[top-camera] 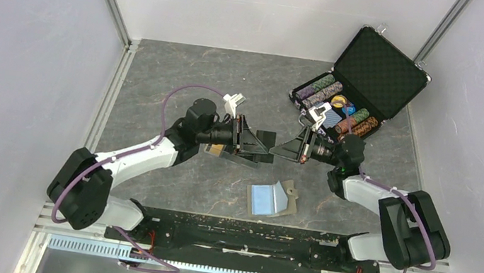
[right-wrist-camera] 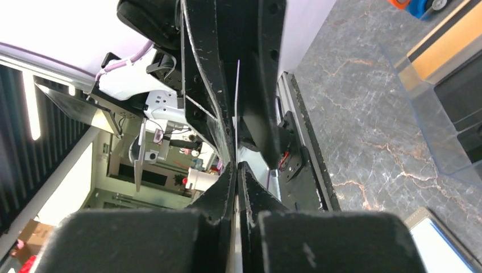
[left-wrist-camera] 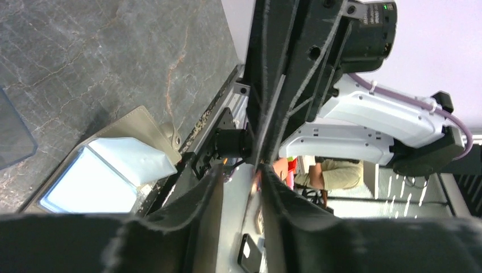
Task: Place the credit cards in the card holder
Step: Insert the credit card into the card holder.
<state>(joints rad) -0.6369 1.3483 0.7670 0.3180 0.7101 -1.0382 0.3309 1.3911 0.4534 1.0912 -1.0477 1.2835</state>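
Right pincer (right-wrist-camera: 235,168) was clamped on a card (right-wrist-camera: 237,102), edge-on, nose to nose with the slightly parted left pincer (left-wrist-camera: 244,170). Card holder (top-camera: 273,198) lay open on the counter (top-camera: 197,80) below both, a bit nearer the right.

White shells, black joints, purple cables (top-camera: 174,98) — left arm (top-camera: 143,155), right arm (top-camera: 369,190) alike.

No text, brand, number or sign can be read in any view. A few lines of small white print are seen on the black joint housing of the right arm (left-wrist-camera: 372,23) in the left wrist view, but they are too small and blurred to be made out. The poker chips (top-camera: 324,91) in the open black case (top-camera: 380,70) are seen from above only as coloured stripes, with no figures legible.
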